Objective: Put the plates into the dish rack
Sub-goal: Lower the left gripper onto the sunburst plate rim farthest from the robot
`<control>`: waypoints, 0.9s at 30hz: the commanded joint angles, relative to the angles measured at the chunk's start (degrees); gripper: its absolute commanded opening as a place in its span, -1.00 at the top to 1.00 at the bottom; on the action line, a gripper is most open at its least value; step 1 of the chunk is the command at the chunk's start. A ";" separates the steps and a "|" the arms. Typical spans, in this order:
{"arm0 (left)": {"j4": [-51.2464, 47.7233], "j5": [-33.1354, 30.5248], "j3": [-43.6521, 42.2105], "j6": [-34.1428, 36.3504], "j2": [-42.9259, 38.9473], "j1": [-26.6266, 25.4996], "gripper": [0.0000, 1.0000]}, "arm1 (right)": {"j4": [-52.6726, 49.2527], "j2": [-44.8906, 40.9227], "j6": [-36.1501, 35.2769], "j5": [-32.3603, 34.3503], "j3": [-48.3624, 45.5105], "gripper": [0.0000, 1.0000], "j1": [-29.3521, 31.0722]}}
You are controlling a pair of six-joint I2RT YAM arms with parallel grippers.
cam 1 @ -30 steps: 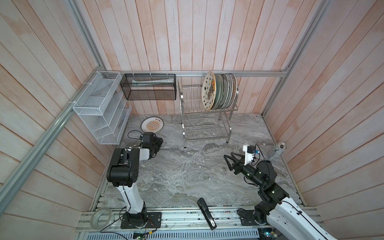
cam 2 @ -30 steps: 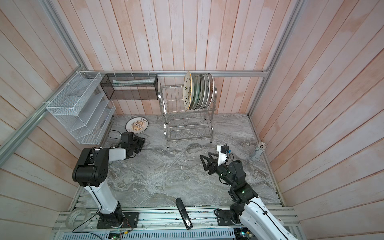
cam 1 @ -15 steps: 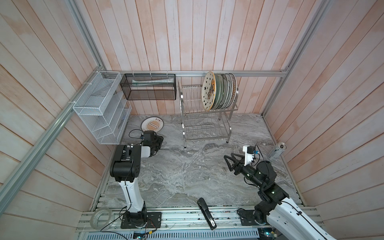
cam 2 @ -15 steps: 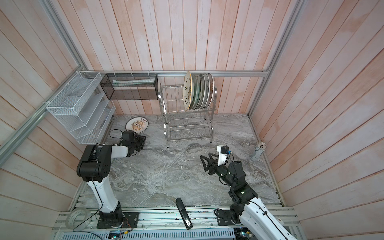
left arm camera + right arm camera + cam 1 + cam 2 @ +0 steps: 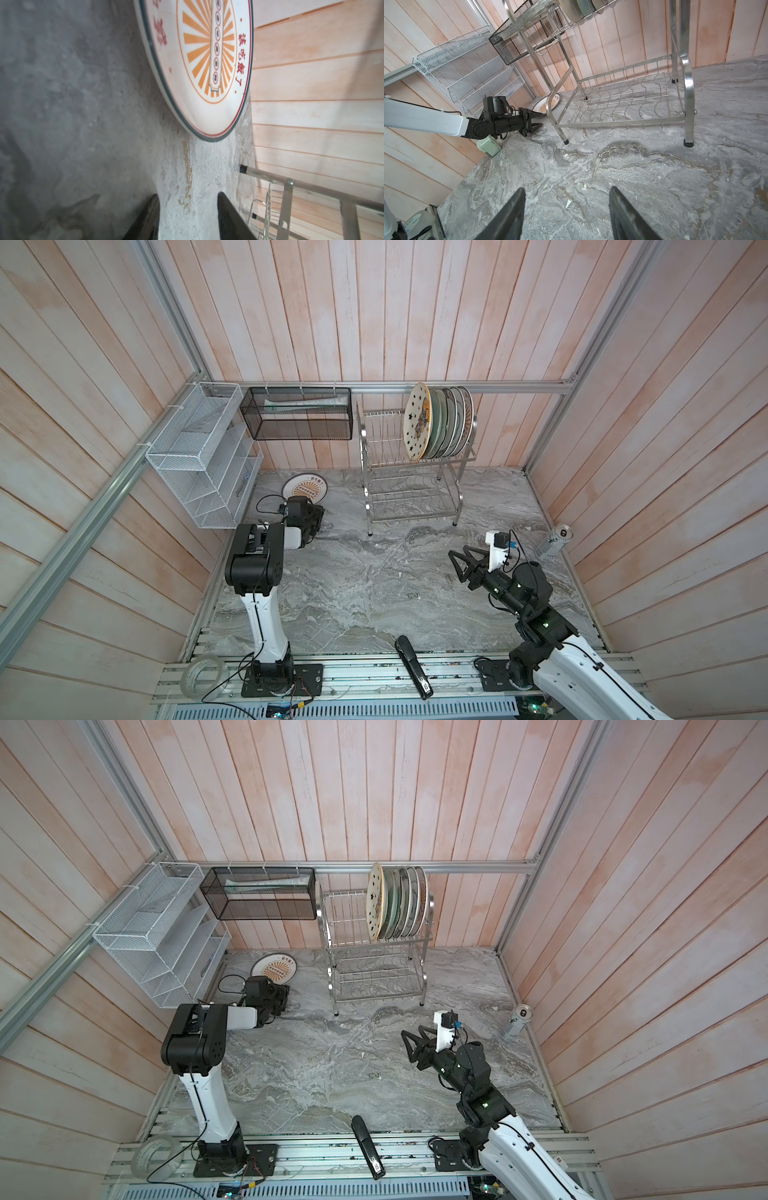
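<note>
Left gripper (image 5: 187, 196) part-open, empty; sunburst plate (image 5: 197, 108) lies flat just ahead of its tips; right gripper (image 5: 456, 566) well apart.

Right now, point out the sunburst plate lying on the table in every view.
In a top view: sunburst plate flat at the back left, left of the dish rack.
In a top view: plate back left, left of the rack.
Left wrist: close up, just ahead of the open jaws.
Right wrist: plate peeks from behind the rack's arched leg.
Shared landmark: the dish rack.
</note>
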 commanded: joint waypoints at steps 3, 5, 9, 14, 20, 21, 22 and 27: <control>-1.64 -3.68 1.87 -4.06 3.88 0.36 0.06 | -2.09 -0.39 -2.02 1.27 -0.21 -0.29 -0.12; -1.20 -4.64 1.99 -5.71 4.27 0.38 0.06 | -2.55 -0.49 -2.69 1.42 0.00 -0.29 -0.17; -1.07 -6.21 2.38 -8.83 4.83 0.25 0.08 | -3.15 -0.49 -3.50 1.52 0.36 -0.29 -0.30; -2.01 -8.89 1.97 -12.18 4.66 0.20 0.10 | -3.47 -0.50 -4.35 1.21 0.58 -0.29 -0.37; -2.25 -10.16 2.46 -14.63 5.62 0.10 0.11 | -4.26 -0.82 -5.11 1.31 1.00 -0.29 -0.48; -2.17 -10.01 2.78 -14.93 6.03 0.10 0.11 | -4.35 -0.85 -5.21 1.33 1.19 -0.29 -0.52; -2.26 -9.84 3.33 -15.21 6.61 0.12 0.11 | -4.63 -0.83 -5.34 1.42 1.34 -0.29 -0.55; -3.47 -9.37 5.75 -16.48 9.24 0.12 0.14 | -6.12 -1.30 -5.86 1.73 2.14 -0.29 -0.65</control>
